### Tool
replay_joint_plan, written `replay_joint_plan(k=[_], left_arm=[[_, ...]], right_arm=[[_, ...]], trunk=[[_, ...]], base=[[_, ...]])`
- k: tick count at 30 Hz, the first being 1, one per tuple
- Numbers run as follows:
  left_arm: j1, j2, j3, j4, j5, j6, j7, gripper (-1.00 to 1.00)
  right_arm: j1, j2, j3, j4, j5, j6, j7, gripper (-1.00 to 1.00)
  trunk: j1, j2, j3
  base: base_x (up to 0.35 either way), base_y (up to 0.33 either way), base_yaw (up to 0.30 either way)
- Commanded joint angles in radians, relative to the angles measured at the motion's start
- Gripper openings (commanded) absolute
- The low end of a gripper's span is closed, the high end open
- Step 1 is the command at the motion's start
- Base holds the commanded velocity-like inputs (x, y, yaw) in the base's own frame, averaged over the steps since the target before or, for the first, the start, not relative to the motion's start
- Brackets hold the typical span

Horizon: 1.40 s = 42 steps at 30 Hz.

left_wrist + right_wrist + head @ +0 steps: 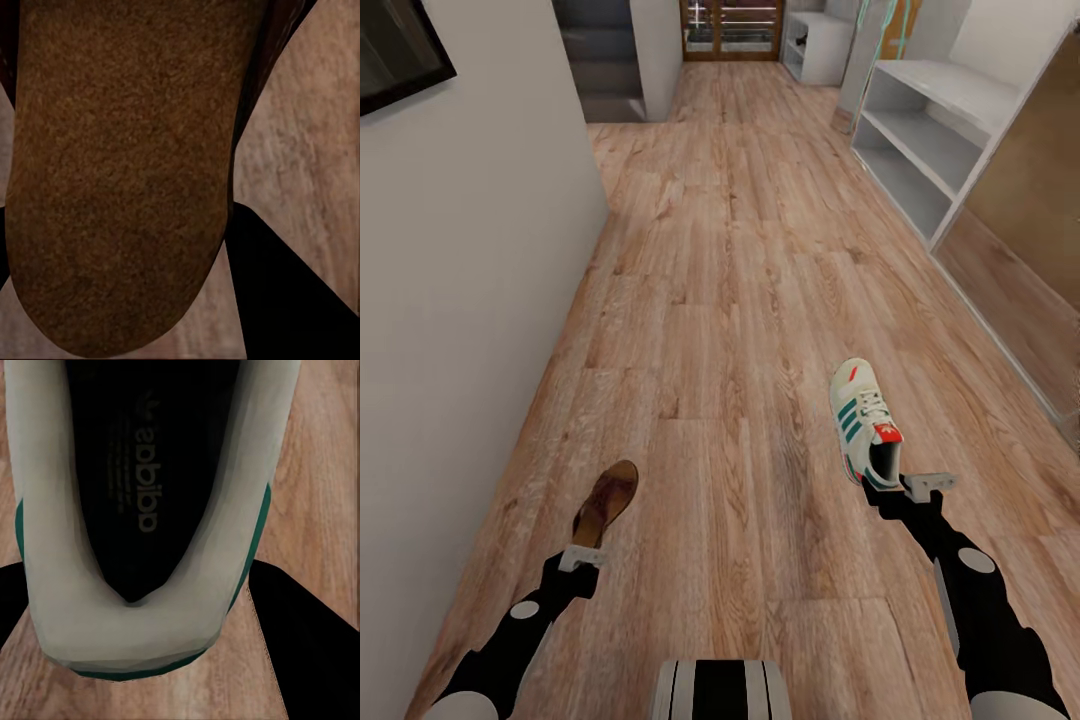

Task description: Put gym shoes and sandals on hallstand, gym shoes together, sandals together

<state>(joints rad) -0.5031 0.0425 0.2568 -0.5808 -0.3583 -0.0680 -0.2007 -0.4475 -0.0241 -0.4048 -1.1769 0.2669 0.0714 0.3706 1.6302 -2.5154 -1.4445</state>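
Left gripper (pixel 586 556) grips sandal (pixel 606 503) by its heel; right gripper (pixel 905 487) grips gym shoe (pixel 866 418) at heel.

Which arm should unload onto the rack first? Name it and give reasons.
Right, probably. The right gripper holds the gym shoe on the hallstand side; the left gripper, holding the sandal, is beside the opposite wall.

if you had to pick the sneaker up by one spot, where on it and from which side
By the heel collar, coming from behind the heel. The gym shoe points its toe away from the robot, so its open heel end faces the right gripper. In the right wrist view the padded rim around the dark opening looks like a thick, broad edge: one finger on each side, outside the heel.
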Motion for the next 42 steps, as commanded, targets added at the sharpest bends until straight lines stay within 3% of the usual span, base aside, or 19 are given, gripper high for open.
replay_joint_plan(k=[1,9,18,21,23,24,26,27,28,33,42], left_arm=[[0.016,-0.001,0.020,0.000,-0.001,-0.022,-0.008,-1.00],[0.084,-0.007,0.069,0.001,0.035,-0.139,0.010,-1.00],[0.151,-0.010,0.076,0.001,0.054,-0.184,0.060,-1.00],[0.174,-0.010,0.076,0.005,0.080,-0.222,0.064,-1.00],[0.187,-0.010,0.076,0.044,0.094,-0.241,0.065,-1.00],[0.194,-0.006,0.077,0.111,0.096,-0.300,0.066,-1.00],[0.197,-0.005,0.077,0.141,0.096,-0.330,0.066,-1.00],[0.206,-0.004,0.078,0.176,0.097,-0.359,0.066,-1.00],[0.232,-0.004,0.078,0.203,0.099,-0.384,0.121,-1.00],[0.248,-0.007,0.078,0.221,0.100,-0.399,0.159,-1.00],[0.253,-0.009,0.078,0.306,0.101,-0.519,0.165,-1.00]], right_arm=[[0.000,0.000,-0.006,0.006,0.008,0.004,0.007,-1.00],[0.067,0.000,-0.012,0.037,0.009,0.000,0.007,-1.00],[0.191,0.001,-0.014,0.043,0.006,-0.063,0.006,-1.00],[0.250,0.003,-0.017,0.056,0.004,-0.145,0.006,-1.00],[0.285,0.015,-0.044,0.100,0.002,-0.201,0.006,-1.00],[0.296,0.025,-0.116,0.211,0.002,-0.253,0.008,-1.00],[0.297,0.026,-0.136,0.263,0.002,-0.290,0.008,-1.00],[0.298,0.027,-0.149,0.329,0.003,-0.359,0.007,-1.00],[0.299,0.024,-0.159,0.485,0.004,-0.529,-0.073,-1.00],[0.299,0.027,-0.158,0.537,0.007,-0.583,-0.156,-1.00],[0.299,0.027,-0.157,0.577,0.009,-0.592,-0.167,-1.00]], trunk=[[-0.001,0.000,0.005],[-0.004,0.002,0.049],[-0.008,0.004,0.097],[-0.010,0.005,0.114],[-0.010,0.005,0.125],[-0.011,0.005,0.130],[-0.012,0.006,0.141],[-0.012,0.006,0.146],[-0.013,0.006,0.152],[-0.015,0.008,0.179],[-0.019,0.010,0.228]], base=[[0.000,0.000,0.000],[0.000,0.000,0.000],[0.000,0.000,0.000],[0.000,0.000,0.000],[0.000,0.000,0.000],[0.000,0.000,0.000],[0.000,0.000,0.000],[0.000,0.000,0.000],[0.000,0.000,0.000],[0.000,0.000,0.000],[0.000,0.000,0.000]])
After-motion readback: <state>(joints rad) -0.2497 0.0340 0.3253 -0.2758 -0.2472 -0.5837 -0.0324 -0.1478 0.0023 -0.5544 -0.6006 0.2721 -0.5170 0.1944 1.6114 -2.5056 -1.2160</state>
